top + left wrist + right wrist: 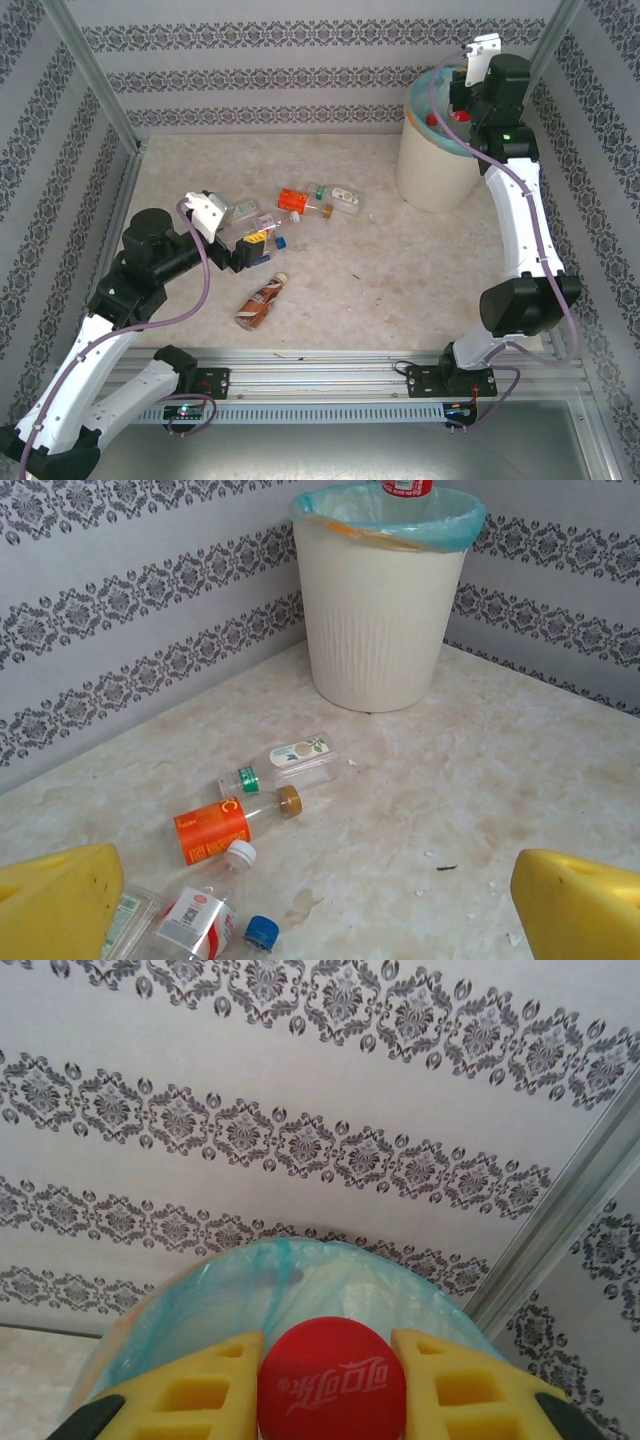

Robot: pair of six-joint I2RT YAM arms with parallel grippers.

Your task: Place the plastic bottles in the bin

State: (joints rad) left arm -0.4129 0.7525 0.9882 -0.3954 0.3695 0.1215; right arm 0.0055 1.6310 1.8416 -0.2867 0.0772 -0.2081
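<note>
**Bottle (332,1385) pinched over the bin (290,1270)**

So the right gripper (330,1360) has its yellow fingers clamped on the red cap, with the teal-lined rim just beyond the jaws. The left gripper (320,910) has its jaws spread wide. The loose bottles (285,765) lie on the table (480,780) ahead of them, toward the left finger.

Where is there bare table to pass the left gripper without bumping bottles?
Widest patch: between the bottle cluster and the bin, running to the near edge right of the brown bottle. Also the back-left corner behind the cluster. Crowded: that cluster, at the open left gripper.
</note>
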